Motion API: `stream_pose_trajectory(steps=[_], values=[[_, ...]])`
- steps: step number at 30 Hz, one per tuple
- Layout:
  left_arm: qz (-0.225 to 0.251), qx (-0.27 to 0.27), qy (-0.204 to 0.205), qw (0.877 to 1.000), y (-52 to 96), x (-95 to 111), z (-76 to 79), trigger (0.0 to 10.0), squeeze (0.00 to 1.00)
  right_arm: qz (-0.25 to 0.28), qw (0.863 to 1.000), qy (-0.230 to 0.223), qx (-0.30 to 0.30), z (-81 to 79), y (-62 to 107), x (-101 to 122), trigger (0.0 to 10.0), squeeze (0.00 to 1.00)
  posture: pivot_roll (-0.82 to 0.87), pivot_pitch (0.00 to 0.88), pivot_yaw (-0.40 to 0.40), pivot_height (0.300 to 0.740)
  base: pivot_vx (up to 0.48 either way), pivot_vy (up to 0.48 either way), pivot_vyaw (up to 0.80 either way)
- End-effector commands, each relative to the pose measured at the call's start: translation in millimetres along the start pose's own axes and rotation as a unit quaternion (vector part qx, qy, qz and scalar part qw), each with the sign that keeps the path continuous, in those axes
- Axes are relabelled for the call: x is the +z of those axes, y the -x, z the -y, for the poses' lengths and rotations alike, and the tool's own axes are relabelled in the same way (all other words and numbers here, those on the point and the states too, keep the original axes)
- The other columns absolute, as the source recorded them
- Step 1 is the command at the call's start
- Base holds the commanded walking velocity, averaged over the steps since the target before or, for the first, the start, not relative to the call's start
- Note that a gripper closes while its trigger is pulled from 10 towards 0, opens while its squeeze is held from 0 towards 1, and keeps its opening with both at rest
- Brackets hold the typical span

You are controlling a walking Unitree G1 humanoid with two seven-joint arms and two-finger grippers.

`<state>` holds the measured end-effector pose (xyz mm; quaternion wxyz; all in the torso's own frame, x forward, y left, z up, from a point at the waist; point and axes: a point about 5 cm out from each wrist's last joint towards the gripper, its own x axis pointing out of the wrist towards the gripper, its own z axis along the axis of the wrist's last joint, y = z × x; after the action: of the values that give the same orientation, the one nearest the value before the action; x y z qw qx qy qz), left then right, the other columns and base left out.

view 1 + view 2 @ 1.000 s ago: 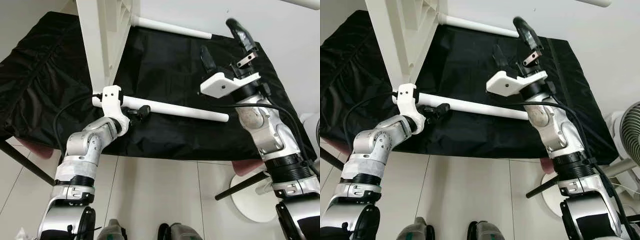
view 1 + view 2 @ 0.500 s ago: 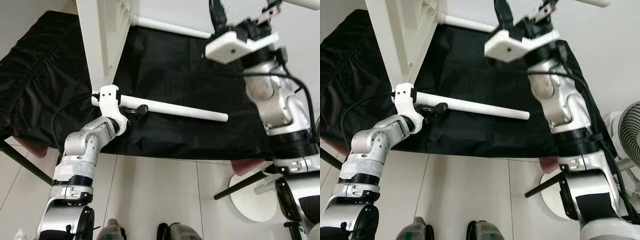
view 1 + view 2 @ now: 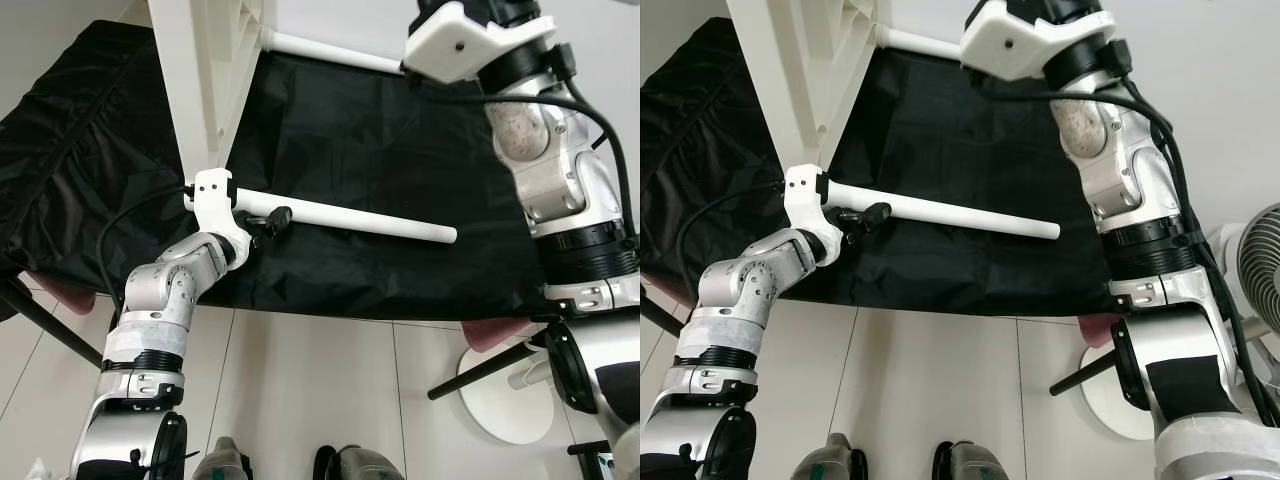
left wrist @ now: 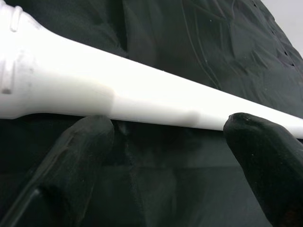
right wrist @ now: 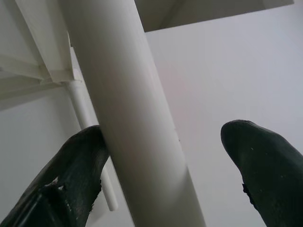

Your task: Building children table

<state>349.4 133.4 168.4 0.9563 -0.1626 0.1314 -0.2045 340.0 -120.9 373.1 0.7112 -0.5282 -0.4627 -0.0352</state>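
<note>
The white children's table point(image 3: 200, 70) stands tipped on a black cloth, its legs pointing to the right. My left gripper point(image 3: 272, 219) is at the base of the lower leg point(image 3: 370, 220), close to the table frame. Its fingers point(image 4: 90, 137) stand open, with the leg point(image 4: 142, 99) running just past the tips. My right arm point(image 3: 540, 150) reaches high up at the back. In the right wrist view my right gripper point(image 5: 165, 135) is open around another white leg point(image 5: 128, 118), which rests against one finger point(image 5: 80, 161). A third leg point(image 3: 330, 52) sticks out from the frame at the back.
The black cloth point(image 3: 400, 150) covers a low surface held up by dark metal legs point(image 3: 40, 320). A white fan base point(image 3: 505, 395) sits on the tiled floor at the right, with the fan's grille point(image 3: 1265, 250) beside it. A white wall lies behind.
My right arm has risen and swung toward the back, carrying its fingers past the top of the eye views and around a raised leg. The left arm has barely moved.
</note>
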Motion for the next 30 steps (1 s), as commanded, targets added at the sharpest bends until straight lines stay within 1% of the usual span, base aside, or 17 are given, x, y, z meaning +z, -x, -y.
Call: stream_pose_trajectory(steps=[1,3,4,5,10,13,14,15,18,19,21,22,24,25,26,27,30], values=[[-0.006,0.002,-0.005,1.000,-1.6,-2.4,0.4,10.0,0.00,-0.004,1.000,-0.002,0.019,0.2,-6.3,0.6,10.0,0.00,0.08,0.089,-0.091,0.740,0.000,0.000,0.00],[-0.006,0.003,-0.005,1.000,-1.6,-1.9,0.2,10.0,0.00,-0.006,0.999,0.006,0.045,-3.0,-11.5,0.5,10.0,0.00,0.08,0.092,-0.089,0.740,0.000,0.000,0.00],[-0.006,0.003,-0.005,1.000,-1.6,-1.9,0.2,10.0,0.00,-0.006,0.999,0.006,0.045,-3.0,-11.5,0.5,10.0,0.00,0.08,0.092,-0.089,0.740,0.000,0.000,0.00],[-0.006,0.003,-0.005,1.000,-1.9,-1.6,-0.4,10.0,0.00,-0.001,0.998,0.015,0.061,-4.3,-18.0,2.6,10.0,0.00,0.08,0.093,-0.086,0.740,0.000,0.000,0.00],[-0.006,0.003,-0.006,1.000,-1.9,-1.3,-1.0,10.0,0.00,0.006,0.997,0.020,0.078,-4.1,-26.0,6.0,10.0,0.00,0.07,0.094,-0.082,0.740,0.000,0.000,0.00],[-0.006,0.002,-0.006,1.000,-2.2,-1.2,-0.5,10.0,0.00,0.013,0.994,0.031,0.107,-3.5,-34.2,9.3,10.0,0.00,0.07,0.094,-0.081,0.740,0.000,0.000,0.00],[-0.006,0.001,-0.006,1.000,-2.6,-1.1,0.0,10.0,0.00,0.015,0.991,0.036,0.126,-2.6,-37.9,10.7,7.7,0.00,0.07,0.095,-0.083,0.740,0.000,0.000,0.00],[-0.006,0.001,-0.005,1.000,-2.8,-1.0,0.3,10.0,0.00,0.016,0.989,0.041,0.141,-2.3,-40.1,11.4,1.3,0.00,0.07,0.095,-0.083,0.740,0.000,0.000,0.00],[-0.006,0.001,-0.005,1.000,-3.0,-1.0,0.7,10.0,0.00,0.016,0.988,0.043,0.149,-2.0,-40.9,11.6,1.3,0.00,0.07,0.097,-0.089,0.740,0.000,0.000,0.00],[-0.005,0.000,-0.005,1.000,-3.1,-1.1,1.1,10.0,0.00,0.013,0.987,0.041,0.157,-0.8,-41.3,11.7,0.0,0.00,0.07,0.097,-0.089,0.740,0.000,0.000,-0.43],[-0.005,0.000,-0.004,1.000,-3.2,-1.3,1.3,10.0,0.00,0.007,0.987,0.036,0.158,0.8,-41.2,11.4,0.0,0.00,0.06,0.097,-0.090,0.740,0.000,0.000,-0.21],[-0.006,0.000,-0.004,1.000,-3.5,-1.8,2.0,10.0,0.00,-0.015,0.987,0.019,0.156,3.9,-39.9,8.3,0.0,0.00,0.06,0.097,-0.089,0.740,0.000,0.000,0.00],[-0.006,0.000,-0.004,1.000,-3.5,-1.8,2.0,10.0,0.00,-0.015,0.987,0.019,0.156,3.9,-39.9,8.3,0.0,0.00,0.06,0.097,-0.089,0.740,0.000,0.000,0.00],[-0.006,0.000,-0.003,1.000,-4.1,-1.9,2.8,10.0,0.00,-0.036,0.988,0.000,0.147,7.9,-38.3,4.8,0.0,0.00,0.06,0.097,-0.089,0.740,0.000,0.000,0.00],[-0.006,0.000,-0.003,1.000,-4.1,-1.9,2.8,10.0,0.00,-0.036,0.988,0.000,0.147,7.9,-38.3,4.8,0.0,0.00,0.06,0.097,-0.089,0.740,0.000,0.000,0.00],[-0.007,-0.001,-0.002,1.000,-5.2,-1.8,4.0,10.0,0.00,-0.058,0.990,-0.017,0.127,13.1,-35.3,1.1,0.0,0.00,0.06,0.096,-0.085,0.740,0.000,0.000,0.00],[-0.007,-0.003,-0.002,1.000,-6.4,-1.7,4.8,10.0,0.00,-0.077,0.990,-0.030,0.111,16.8,-31.9,-2.1,0.0,0.00,0.06,0.097,-0.080,0.740,0.000,0.000,0.00]])
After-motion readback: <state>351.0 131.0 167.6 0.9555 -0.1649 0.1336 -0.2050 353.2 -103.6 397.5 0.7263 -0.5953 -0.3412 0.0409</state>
